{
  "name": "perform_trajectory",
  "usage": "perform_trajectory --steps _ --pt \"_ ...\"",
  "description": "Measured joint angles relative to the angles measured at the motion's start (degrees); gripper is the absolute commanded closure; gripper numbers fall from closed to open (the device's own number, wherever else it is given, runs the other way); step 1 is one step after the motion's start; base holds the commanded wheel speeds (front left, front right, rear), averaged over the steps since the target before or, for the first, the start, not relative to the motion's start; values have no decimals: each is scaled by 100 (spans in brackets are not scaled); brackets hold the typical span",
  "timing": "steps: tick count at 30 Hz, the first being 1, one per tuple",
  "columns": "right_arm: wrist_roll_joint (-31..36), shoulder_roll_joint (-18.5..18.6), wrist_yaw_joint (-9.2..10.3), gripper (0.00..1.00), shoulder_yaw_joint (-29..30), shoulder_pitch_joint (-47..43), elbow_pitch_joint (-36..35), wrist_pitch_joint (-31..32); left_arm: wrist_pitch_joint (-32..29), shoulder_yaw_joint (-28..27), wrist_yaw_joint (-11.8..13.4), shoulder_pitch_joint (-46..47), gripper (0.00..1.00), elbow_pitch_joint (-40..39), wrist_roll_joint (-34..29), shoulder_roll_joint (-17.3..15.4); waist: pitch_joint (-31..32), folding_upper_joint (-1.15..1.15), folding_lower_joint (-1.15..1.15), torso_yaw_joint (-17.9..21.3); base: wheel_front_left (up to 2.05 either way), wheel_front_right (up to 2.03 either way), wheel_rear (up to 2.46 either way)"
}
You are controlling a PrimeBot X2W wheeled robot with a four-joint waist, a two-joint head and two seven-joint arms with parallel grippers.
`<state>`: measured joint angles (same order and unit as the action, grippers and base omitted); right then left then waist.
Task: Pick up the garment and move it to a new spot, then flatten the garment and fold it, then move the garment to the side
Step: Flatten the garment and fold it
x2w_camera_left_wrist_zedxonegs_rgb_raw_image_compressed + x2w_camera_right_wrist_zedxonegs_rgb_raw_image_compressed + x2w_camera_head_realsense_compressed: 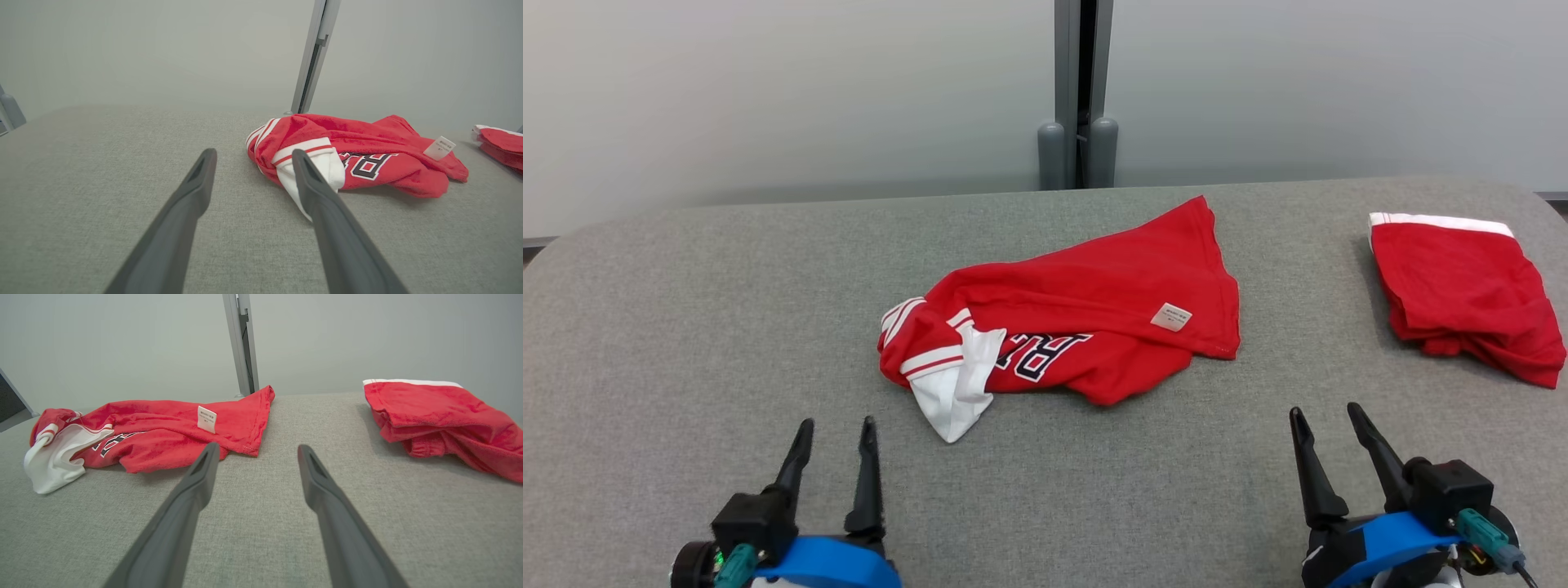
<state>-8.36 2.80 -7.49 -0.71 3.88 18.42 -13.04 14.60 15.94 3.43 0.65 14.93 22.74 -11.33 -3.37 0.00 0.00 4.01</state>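
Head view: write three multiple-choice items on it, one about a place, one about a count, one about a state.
1. Where does the folded garment lie from the crumpled shirt?
A. On top of it.
B. At the robot's left.
C. At the robot's right.

2. How many red pieces of clothing lie on the table?
A. One.
B. Two.
C. Three.

3. How do the left gripper and the right gripper stand?
A. Both open and empty.
B. Both shut on the shirt.
C. Left shut, right open.

Key:
1 C, it lies apart from the shirt, near the table's right end.
2 B, there are the crumpled shirt and the folded garment.
3 A, each gripper's fingers are spread with nothing between them, short of the shirt.
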Motion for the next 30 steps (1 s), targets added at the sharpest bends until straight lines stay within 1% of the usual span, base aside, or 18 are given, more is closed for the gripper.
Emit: perform_trajectory --steps 4,8,12,13,14,17,20,21,23,24,27,30 --pt "23 0 0 0 24 70 -35 0 -260 358 -158 348 0 16 -177 60 -99 0 0 15 0 0 0" --pt "24 2 0 0 -21 165 -71 2 -632 732 -300 779 0 246 -338 171 -243 0 0 64 0 0 0" --pt "30 -1 0 0 -120 304 -101 37 -934 848 -347 1249 0 631 -430 208 -459 0 0 192 0 0 0" --pt "53 -1 0 0 -115 333 -120 44 -983 845 -335 1352 0 753 -453 207 -509 0 1 226 0 0 0" --pt "79 -1 0 0 -102 363 -132 60 -1042 831 -268 1443 0 887 -470 209 -564 0 0 261 0 0 0" --pt "120 0 0 0 -69 439 -181 71 -1096 801 -30 1694 0 1296 -634 160 -717 0 1 356 0 0 0" --pt "146 1 0 0 -1 474 -242 85 -1000 680 225 1872 0 1615 -670 144 -838 0 1 420 0 0 0" --pt "166 1 0 0 31 476 -254 85 -944 649 260 1907 38 1677 -661 170 -871 0 1 427 0 0 0" --pt "176 1 0 0 82 481 -272 83 -804 546 258 1967 91 1757 -550 241 -924 0 1 425 0 0 0" --pt "177 1 0 0 100 483 -278 83 -702 510 258 1986 100 1775 -512 259 -943 0 1 419 0 0 0" --pt "203 1 0 0 156 488 -298 83 -464 309 225 2059 100 1780 -292 279 -978 0 1 381 0 0 0" --pt "216 1 0 0 148 515 -305 86 -355 48 199 2106 100 1779 -4 298 -998 0 1 317 0 0 0"
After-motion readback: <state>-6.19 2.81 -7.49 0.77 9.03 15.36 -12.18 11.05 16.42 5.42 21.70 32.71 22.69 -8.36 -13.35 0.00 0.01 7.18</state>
